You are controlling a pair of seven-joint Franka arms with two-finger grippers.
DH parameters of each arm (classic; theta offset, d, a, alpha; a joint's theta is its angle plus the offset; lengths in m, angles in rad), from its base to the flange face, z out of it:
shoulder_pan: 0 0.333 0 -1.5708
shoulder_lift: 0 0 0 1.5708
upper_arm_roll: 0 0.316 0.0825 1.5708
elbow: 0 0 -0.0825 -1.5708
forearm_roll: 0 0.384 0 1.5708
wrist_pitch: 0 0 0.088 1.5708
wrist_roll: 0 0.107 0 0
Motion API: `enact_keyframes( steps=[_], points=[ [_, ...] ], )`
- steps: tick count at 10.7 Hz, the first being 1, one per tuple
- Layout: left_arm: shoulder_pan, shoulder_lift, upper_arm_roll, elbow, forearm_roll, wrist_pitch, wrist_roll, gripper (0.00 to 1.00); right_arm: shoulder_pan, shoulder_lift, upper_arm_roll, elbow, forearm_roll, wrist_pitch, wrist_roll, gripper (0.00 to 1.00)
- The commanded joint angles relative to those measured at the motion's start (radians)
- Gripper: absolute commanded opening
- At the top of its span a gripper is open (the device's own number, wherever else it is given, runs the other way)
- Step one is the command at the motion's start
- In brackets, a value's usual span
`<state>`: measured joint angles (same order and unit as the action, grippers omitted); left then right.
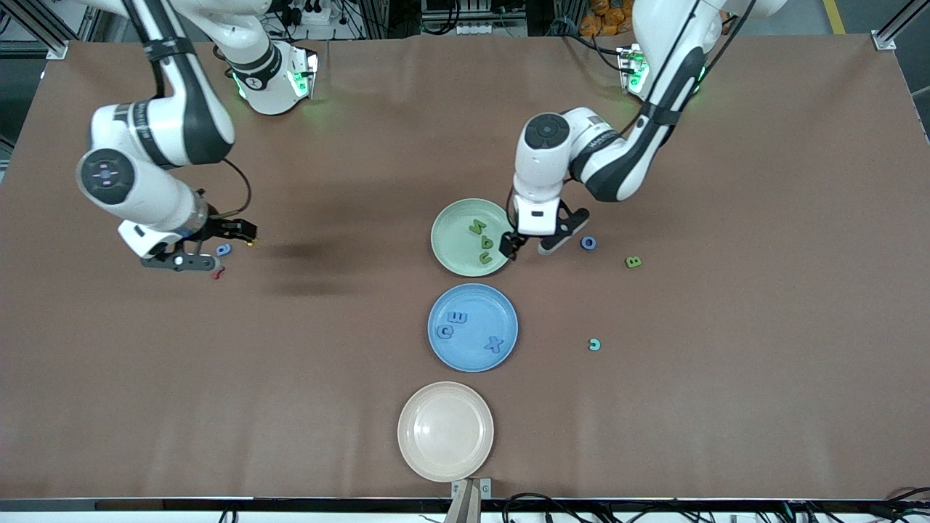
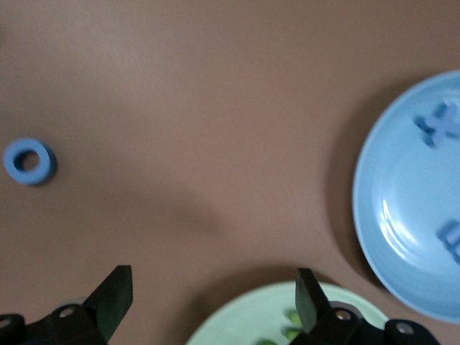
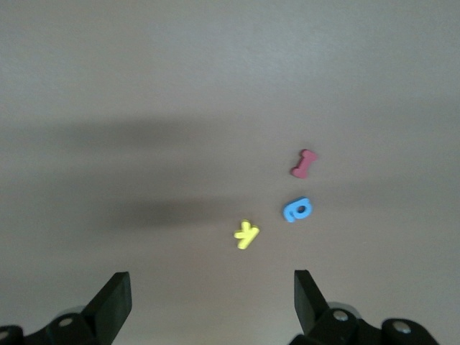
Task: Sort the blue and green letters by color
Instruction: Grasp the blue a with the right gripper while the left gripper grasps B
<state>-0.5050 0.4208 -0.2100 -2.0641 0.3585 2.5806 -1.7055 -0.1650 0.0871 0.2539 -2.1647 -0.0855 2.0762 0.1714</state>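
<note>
- Green letters (image 1: 480,242) were seen lying in the pale green plate (image 1: 445,240), and blue letters (image 1: 465,328) in the blue plate (image 1: 508,319), which lay nearer to the front camera.
- A blue ring letter (image 1: 588,242) and a green letter B (image 1: 633,262) were left loose on the brown tabletop (image 1: 726,363) toward the left arm's end; a teal letter (image 1: 594,344) lay nearer to the camera than both.
- A small blue letter (image 3: 297,210) was seen at the right arm's end, beside a yellow letter k (image 3: 246,233) and a dark red letter (image 3: 304,163).
- A cream plate (image 1: 407,428) was set nearest the camera.
- The left gripper (image 1: 527,243) was held over the green plate's rim, its fingers (image 2: 115,291) spread wide around nothing.
- The right gripper (image 1: 207,250) was held over the small blue letter's group, fingers (image 3: 115,298) wide and empty.
</note>
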Motion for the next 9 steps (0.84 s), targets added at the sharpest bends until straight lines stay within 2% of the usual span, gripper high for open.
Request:
enact_keyframes(
  steps=[1, 3, 6, 9],
  points=[
    [0.083, -0.02, -0.009, -0.046, 0.031, -0.043, 0.099, 1.0, -0.013, -0.055, -0.067, -0.111, 0.056, 0.06, -0.176, 1.0],
    [0.14, -0.031, -0.011, -0.088, 0.034, -0.043, 0.188, 1.0, -0.022, -0.055, -0.105, -0.222, 0.056, 0.212, -0.272, 1.0],
    [0.224, -0.034, -0.011, -0.129, 0.037, -0.042, 0.335, 1.0, -0.071, 0.025, -0.136, -0.268, 0.056, 0.385, -0.389, 1.0],
    [0.33, -0.063, -0.017, -0.195, 0.075, 0.001, 0.484, 1.0, -0.125, 0.112, -0.145, -0.265, 0.055, 0.484, -0.455, 1.0]
  ],
)
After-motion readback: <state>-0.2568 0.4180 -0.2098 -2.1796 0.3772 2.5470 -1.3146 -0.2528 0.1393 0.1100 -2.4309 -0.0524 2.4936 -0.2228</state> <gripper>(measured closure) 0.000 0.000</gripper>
